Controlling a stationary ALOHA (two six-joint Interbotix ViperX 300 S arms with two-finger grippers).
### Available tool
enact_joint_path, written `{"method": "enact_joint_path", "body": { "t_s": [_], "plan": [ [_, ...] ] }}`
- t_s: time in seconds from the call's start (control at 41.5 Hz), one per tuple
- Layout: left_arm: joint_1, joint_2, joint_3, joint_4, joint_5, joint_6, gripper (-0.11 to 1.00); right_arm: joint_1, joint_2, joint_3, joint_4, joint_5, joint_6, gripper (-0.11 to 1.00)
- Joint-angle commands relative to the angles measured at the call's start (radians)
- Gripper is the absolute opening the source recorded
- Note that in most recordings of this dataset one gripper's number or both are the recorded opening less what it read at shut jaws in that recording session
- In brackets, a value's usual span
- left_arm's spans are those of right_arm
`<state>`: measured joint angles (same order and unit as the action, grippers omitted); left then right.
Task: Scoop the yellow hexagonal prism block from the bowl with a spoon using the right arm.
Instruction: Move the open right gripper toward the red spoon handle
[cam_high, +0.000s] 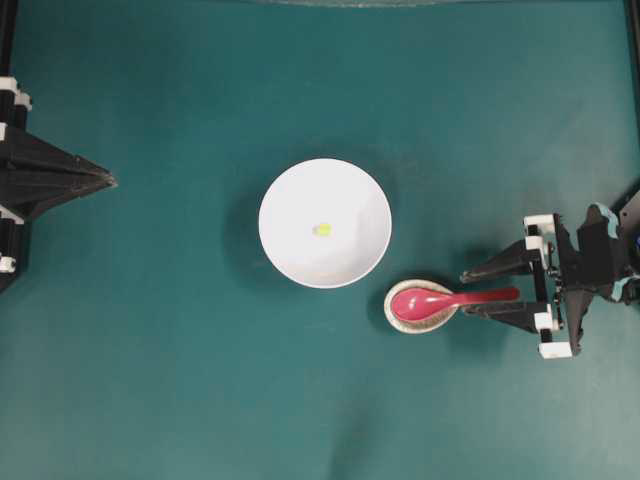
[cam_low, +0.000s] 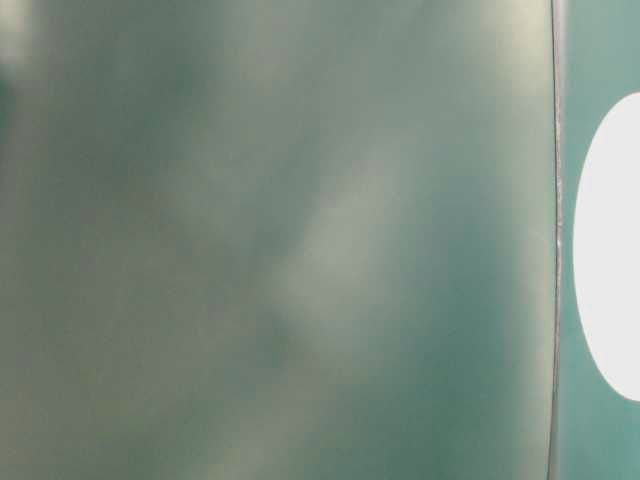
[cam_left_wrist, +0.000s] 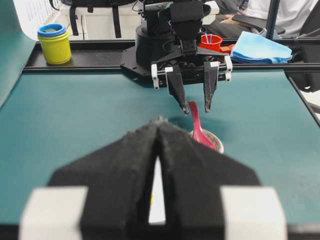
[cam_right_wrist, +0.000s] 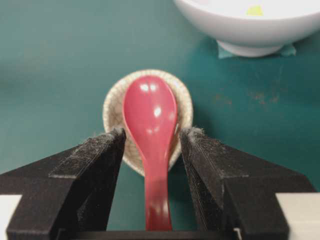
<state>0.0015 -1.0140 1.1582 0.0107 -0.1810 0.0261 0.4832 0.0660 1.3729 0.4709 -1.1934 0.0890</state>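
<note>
The white bowl (cam_high: 290, 200) sits mid-table with the tiny yellow hexagonal prism block (cam_high: 322, 229) inside it. To its lower right, the pink-red spoon (cam_high: 425, 303) lies with its scoop on a speckled beige spoon rest (cam_high: 393, 314) and its handle pointing right. My right gripper (cam_high: 467, 292) is open and straddles the handle. In the right wrist view the spoon (cam_right_wrist: 150, 120) runs between the gripper (cam_right_wrist: 152, 134) fingers with a gap on each side, and the bowl (cam_right_wrist: 250, 30) and block (cam_right_wrist: 254, 10) are ahead. My left gripper (cam_high: 108, 181) stays shut at the left edge.
From the left wrist view, stacked yellow cups (cam_left_wrist: 54, 45), a red cup (cam_left_wrist: 212, 42) and a blue cloth (cam_left_wrist: 260, 47) lie beyond the table's far rail. The table-level view is blurred, with only a white shape (cam_low: 610, 250) at its right.
</note>
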Motion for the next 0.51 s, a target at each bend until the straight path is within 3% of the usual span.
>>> {"method": "enact_joint_path", "body": {
  "t_s": [0.0, 0.481],
  "plan": [
    [0.002, 0.011, -0.023, 0.003, -0.012, 0.000, 0.01, 0.005, 0.002, 0.008, 0.003, -0.021, 0.002, 0.54],
    [0.003, 0.011, -0.023, 0.003, -0.012, 0.000, 0.01, 0.031, 0.069, 0.011, 0.003, -0.028, 0.005, 0.54]
  ]
}}
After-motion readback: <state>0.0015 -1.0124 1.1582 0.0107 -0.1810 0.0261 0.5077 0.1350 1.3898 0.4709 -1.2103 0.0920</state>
